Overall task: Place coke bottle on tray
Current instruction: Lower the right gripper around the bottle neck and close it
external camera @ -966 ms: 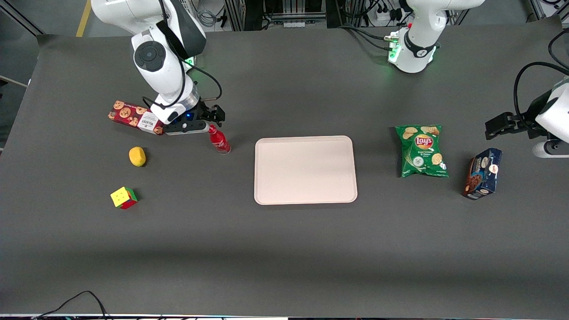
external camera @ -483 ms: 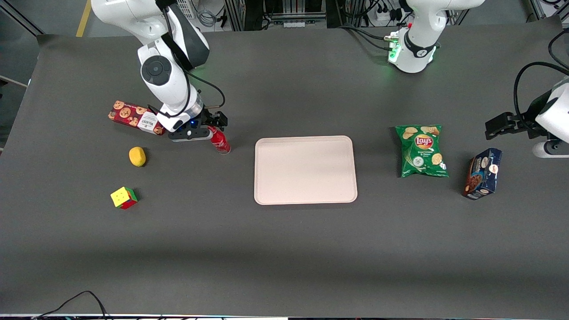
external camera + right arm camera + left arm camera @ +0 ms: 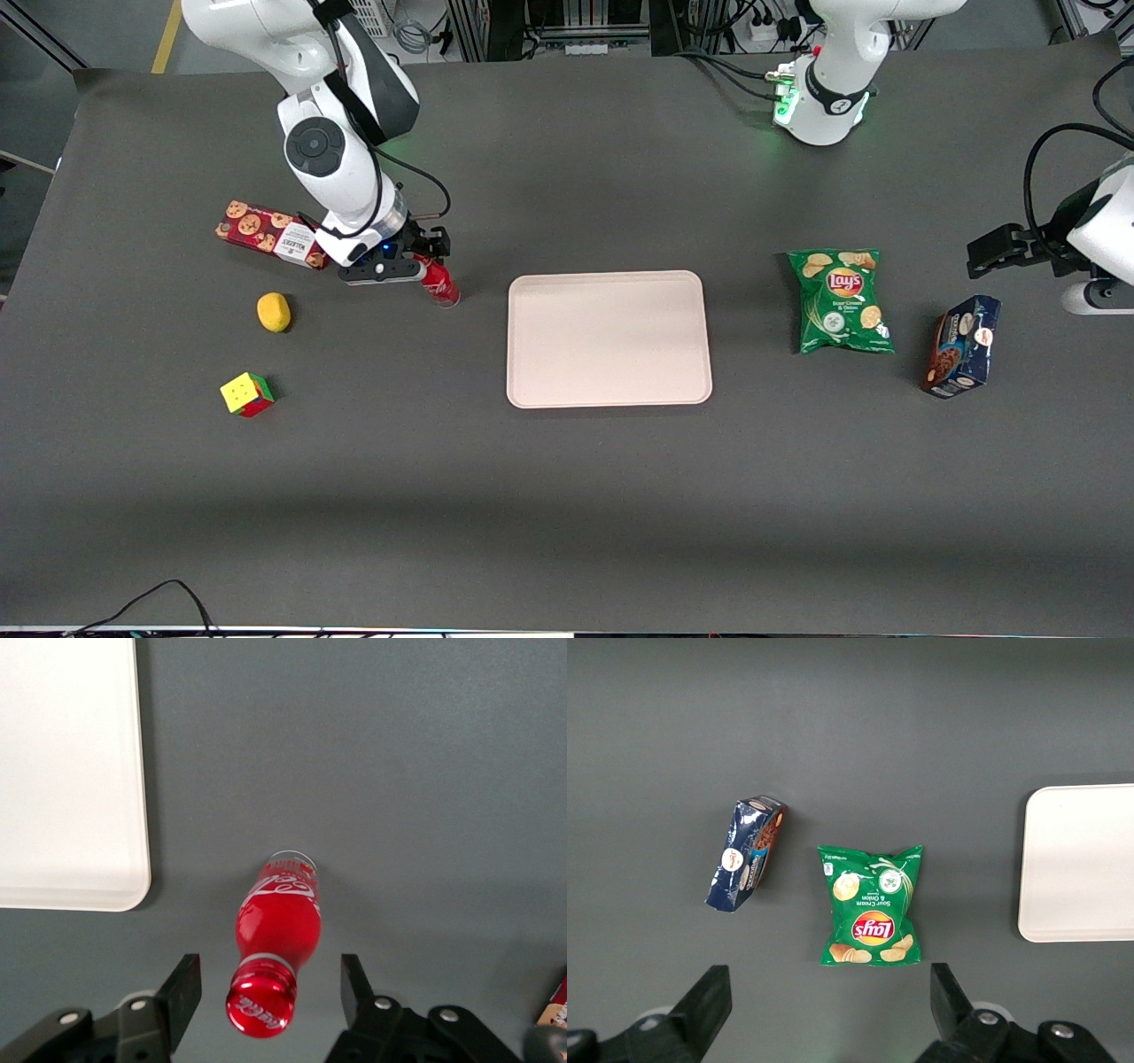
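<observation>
on the desk (image 3: 567,496) there is one coke bottle (image 3: 438,284), one tray (image 3: 609,338), one red cookie box (image 3: 266,233), one yellow lemon-like fruit (image 3: 274,312), one colour cube (image 3: 247,394), one green chips bag (image 3: 841,300) and one dark blue box (image 3: 962,346).

the coke bottle stands upright on the desk, so its long axis is vertical, with the red cap (image 3: 262,1000) up and the clear base (image 3: 291,859) on the dark surface. in the front view it looks a little tilted, the cap toward 11 o'clock and the base toward 5 o'clock. it is near the tray but apart from it, at about 10 o'clock from the tray's centre in the front view, toward the working arm's end of the desk. it is not on the tray.

the tool (image 3: 264,988) is around the top of the bottle. its two fingers (image 3: 184,990) are spread, one on each side of the cap, and a gap shows between each finger and the bottle, so the tool is released and grasps nothing. the cookie box lies just beside the tool, toward the working arm's end.

the chips bag and the blue box lie toward the parked arm's end, well apart from the bottle.
</observation>
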Controlling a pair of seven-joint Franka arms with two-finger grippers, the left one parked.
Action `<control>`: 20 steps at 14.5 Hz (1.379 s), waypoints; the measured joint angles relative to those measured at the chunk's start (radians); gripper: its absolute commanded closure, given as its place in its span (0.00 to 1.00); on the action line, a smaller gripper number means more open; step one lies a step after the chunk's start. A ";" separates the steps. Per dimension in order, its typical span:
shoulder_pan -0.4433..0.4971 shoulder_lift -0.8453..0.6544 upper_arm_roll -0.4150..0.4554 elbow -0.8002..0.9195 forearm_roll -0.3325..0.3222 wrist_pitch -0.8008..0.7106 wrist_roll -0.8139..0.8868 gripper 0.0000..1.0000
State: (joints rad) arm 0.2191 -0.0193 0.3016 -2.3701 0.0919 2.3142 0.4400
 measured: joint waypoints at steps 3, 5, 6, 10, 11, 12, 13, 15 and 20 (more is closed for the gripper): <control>0.001 0.009 0.002 0.000 0.000 0.004 0.000 0.30; 0.001 0.013 0.003 0.000 0.000 0.005 0.000 0.45; 0.001 0.014 0.003 0.000 0.000 0.005 0.000 0.54; 0.001 0.021 0.003 0.000 0.000 0.008 0.000 0.95; 0.000 0.020 0.003 0.001 0.000 0.008 0.001 1.00; 0.000 0.021 0.003 0.001 0.000 0.009 0.001 1.00; 0.000 0.021 0.003 0.001 0.000 0.009 0.001 1.00; 0.000 0.021 0.003 0.001 0.000 0.009 0.001 1.00; 0.001 0.004 0.003 0.054 0.000 -0.082 0.009 1.00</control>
State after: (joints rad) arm 0.2196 -0.0153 0.3049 -2.3160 0.0916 2.2319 0.4488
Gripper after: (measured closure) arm 0.683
